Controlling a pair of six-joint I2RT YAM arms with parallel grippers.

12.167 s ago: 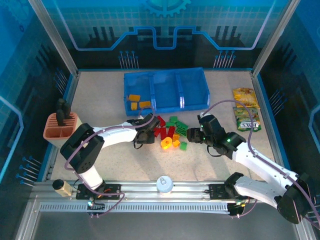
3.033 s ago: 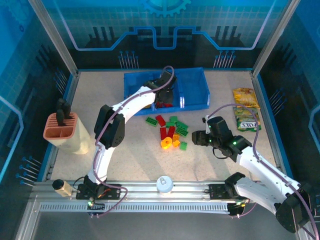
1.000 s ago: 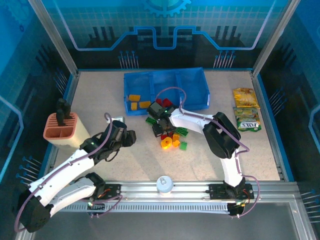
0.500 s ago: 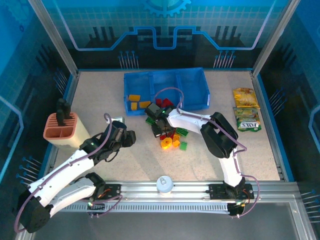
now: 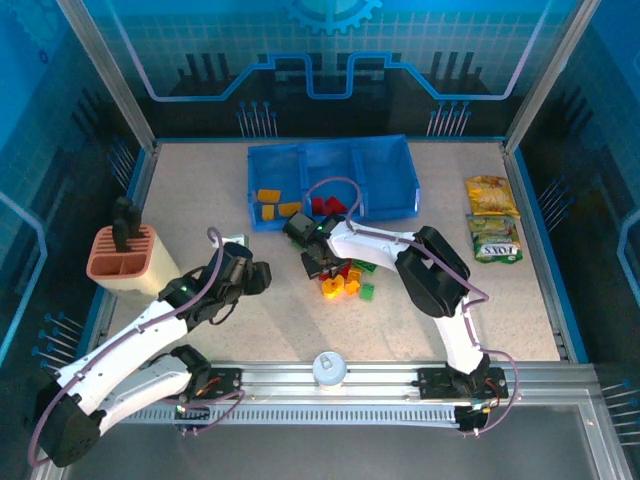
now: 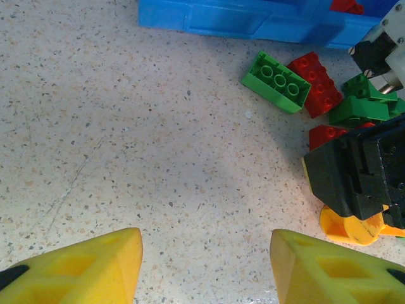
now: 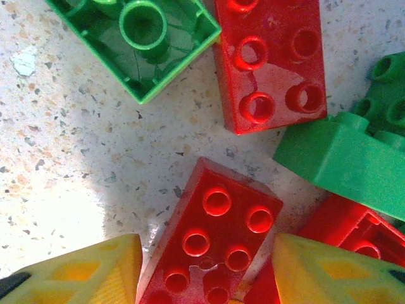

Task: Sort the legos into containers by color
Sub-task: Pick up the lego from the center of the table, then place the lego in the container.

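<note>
Red lego brick [image 7: 215, 250] lies on the table [image 7: 63, 158] before the blue tray [image 5: 385, 150], between the right gripper's [image 7: 205, 253] parted fingers [image 7: 82, 272], long axis seemingly along them; left gripper [image 6: 205, 253], spread and empty, sits farther off.

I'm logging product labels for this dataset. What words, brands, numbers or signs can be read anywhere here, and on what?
No text here can be read or quoted.
Print on the upper snack packet: too blurred to read.
Pale label patch on the lower snack packet: too small to read.
The gear emblem on the back panel: a sign, no words.
Studs of the red brick: no lettering legible.
</note>
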